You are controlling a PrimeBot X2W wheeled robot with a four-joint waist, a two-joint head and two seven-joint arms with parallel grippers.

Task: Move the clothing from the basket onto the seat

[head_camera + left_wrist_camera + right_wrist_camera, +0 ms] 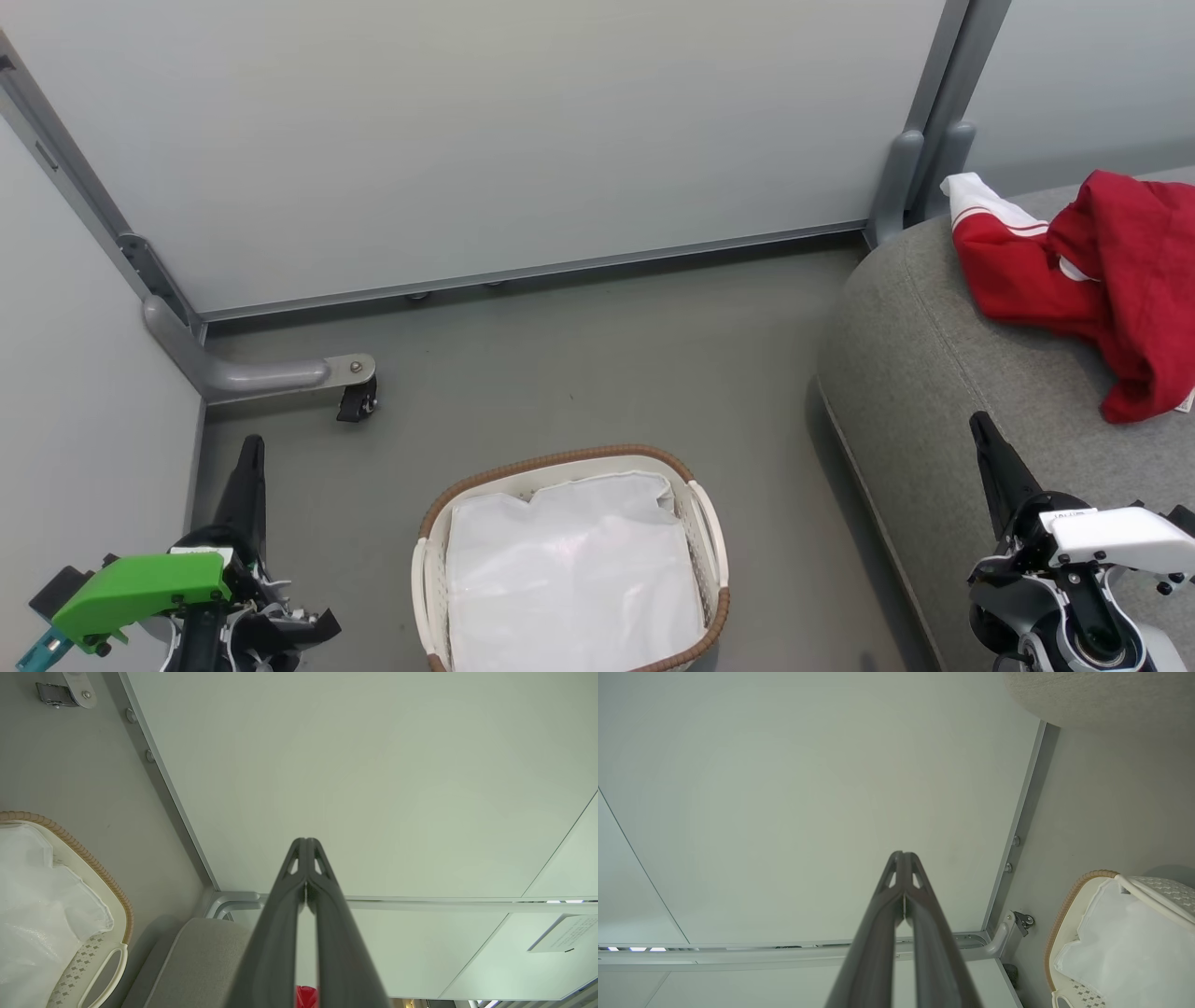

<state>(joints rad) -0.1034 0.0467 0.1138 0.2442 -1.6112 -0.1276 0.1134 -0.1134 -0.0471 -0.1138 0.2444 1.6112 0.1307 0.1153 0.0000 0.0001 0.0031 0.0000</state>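
Observation:
Red clothing [1102, 280] with white striped trim lies crumpled on the grey seat [934, 373] at the right; a sliver of the red cloth [306, 996] peeks between the left fingers. The white basket [711, 532] with its brown rim stands on the floor at bottom centre, holding just a white liner sheet [569, 579]. My left gripper [250, 448] rests shut at the lower left, well left of the basket. My right gripper [980, 427] is shut over the seat's front part, below the clothing. Both wrist views show fingertips pressed together, left gripper [306, 841], right gripper [903, 854], with nothing held.
Pale partition walls [467, 131] enclose the corner behind the basket. A grey metal foot with a black caster [355, 399] juts onto the floor at the left. Grey floor [607, 373] lies between the basket, the wall and the seat.

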